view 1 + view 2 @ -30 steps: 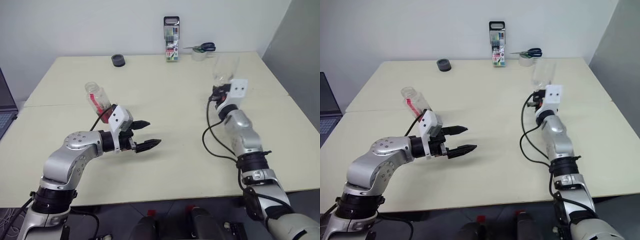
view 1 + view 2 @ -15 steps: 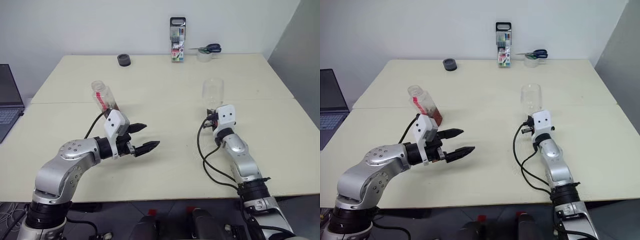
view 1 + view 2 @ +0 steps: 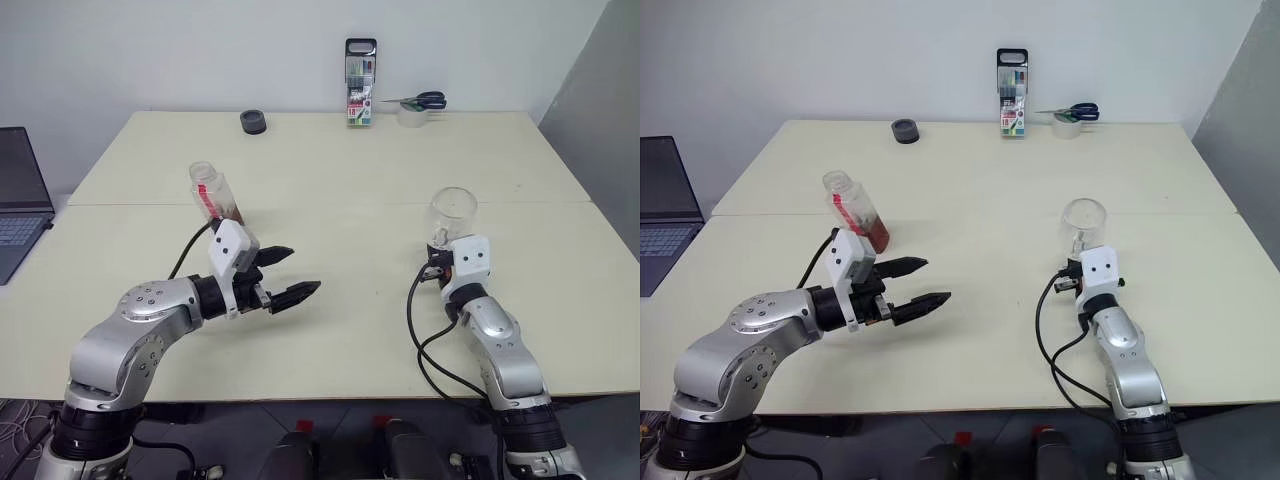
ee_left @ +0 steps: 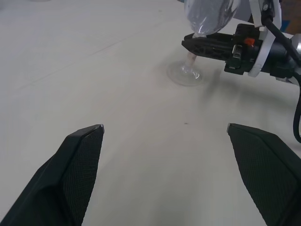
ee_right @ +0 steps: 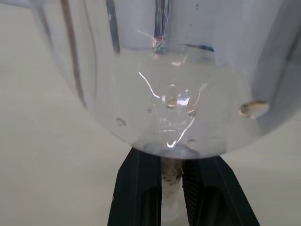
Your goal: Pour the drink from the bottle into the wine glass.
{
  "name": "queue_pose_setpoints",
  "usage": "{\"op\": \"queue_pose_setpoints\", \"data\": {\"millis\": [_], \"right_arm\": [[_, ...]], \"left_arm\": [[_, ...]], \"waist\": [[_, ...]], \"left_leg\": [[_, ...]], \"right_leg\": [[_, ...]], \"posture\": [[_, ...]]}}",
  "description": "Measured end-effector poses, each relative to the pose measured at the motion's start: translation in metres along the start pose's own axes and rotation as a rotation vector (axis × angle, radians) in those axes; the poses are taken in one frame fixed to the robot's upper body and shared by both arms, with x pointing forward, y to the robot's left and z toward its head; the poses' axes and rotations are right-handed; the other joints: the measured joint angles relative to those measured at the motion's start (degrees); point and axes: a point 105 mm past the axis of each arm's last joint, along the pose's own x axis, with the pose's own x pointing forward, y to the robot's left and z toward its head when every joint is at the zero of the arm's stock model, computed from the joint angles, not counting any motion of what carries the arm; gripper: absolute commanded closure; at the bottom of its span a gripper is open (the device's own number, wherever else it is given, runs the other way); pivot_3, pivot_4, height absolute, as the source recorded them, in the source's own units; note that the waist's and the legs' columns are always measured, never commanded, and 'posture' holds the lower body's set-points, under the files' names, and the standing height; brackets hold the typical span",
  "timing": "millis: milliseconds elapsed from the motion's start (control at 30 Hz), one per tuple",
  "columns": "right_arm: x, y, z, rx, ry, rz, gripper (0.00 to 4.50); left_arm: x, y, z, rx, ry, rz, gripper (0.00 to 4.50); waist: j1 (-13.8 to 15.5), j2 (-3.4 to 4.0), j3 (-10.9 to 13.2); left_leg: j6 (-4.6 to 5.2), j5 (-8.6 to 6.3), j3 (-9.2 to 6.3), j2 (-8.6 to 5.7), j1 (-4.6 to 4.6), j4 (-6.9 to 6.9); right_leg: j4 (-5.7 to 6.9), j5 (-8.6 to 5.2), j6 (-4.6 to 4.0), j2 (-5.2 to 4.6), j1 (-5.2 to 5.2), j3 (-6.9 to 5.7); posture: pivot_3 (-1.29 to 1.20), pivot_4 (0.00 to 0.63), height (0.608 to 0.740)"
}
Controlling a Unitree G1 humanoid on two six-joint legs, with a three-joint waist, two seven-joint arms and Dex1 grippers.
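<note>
Right hand [image 5: 171, 183] gripped the fragile wine glass [image 3: 452, 214] by its thin stem; left hand [image 3: 285, 272] stood wide, empty.

The wine glass [image 3: 1083, 224], right of centre in the head views, is clear, glossy glass that catches bright glints on its bowl, while the bottle [image 3: 852, 207] at left of centre is clear plastic with a red label strip. The table [image 3: 350, 170] has a smooth, matt cream top. Both grippers have matt black fingers [image 4: 77, 162] with a fine ribbed texture, white plastic housings and arms of brushed silvery metal; the marker pack [image 3: 359, 82] at the top is black-framed plastic.
</note>
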Motion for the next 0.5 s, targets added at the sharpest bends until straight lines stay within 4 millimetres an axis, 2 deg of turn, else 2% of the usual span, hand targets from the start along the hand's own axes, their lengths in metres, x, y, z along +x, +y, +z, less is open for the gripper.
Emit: {"op": "queue_pose_setpoints", "data": {"millis": [167, 267, 400, 500], "right_arm": [[0.017, 0.006, 0.004, 0.025, -0.008, 0.028, 4.21], [0.039, 0.017, 0.009, 0.052, -0.012, 0.065, 4.21], [0.073, 0.044, 0.023, 0.083, -0.036, 0.146, 4.21], [0.096, 0.075, 0.042, 0.091, -0.085, 0.236, 4.21]], "left_arm": [[0.003, -0.002, 0.001, -0.001, -0.005, -0.008, 0.00], [0.003, -0.001, 0.002, 0.001, -0.007, -0.006, 0.00], [0.001, 0.001, -0.001, -0.003, -0.005, 0.028, 0.00], [-0.010, 0.008, -0.006, -0.019, -0.006, 0.112, 0.00]], "waist": [[-0.3, 0.00, 0.0], [-1.1, 0.02, 0.0], [-1.8, 0.06, 0.1], [-2.1, 0.08, 0.1]], "left_leg": [[0.00, 0.00, 0.07, 0.06, 0.05, 0.01], [-0.01, 0.01, 0.17, 0.22, 0.09, -0.02], [-0.02, 0.01, 0.15, 0.38, 0.07, -0.06], [-0.05, 0.00, 0.15, 0.42, 0.00, -0.07]], "right_leg": [[0.03, 0.02, -0.03, 0.08, -0.01, 0.00], [0.04, 0.14, -0.23, 0.26, -0.06, 0.07], [0.06, 0.21, -0.34, 0.45, -0.14, 0.06], [0.03, 0.21, -0.35, 0.50, -0.22, 0.09]], "posture": [[0.00, 0.150, 0.740], [0.00, 0.150, 0.740], [0.00, 0.150, 0.740], [0.00, 0.150, 0.740]]}}
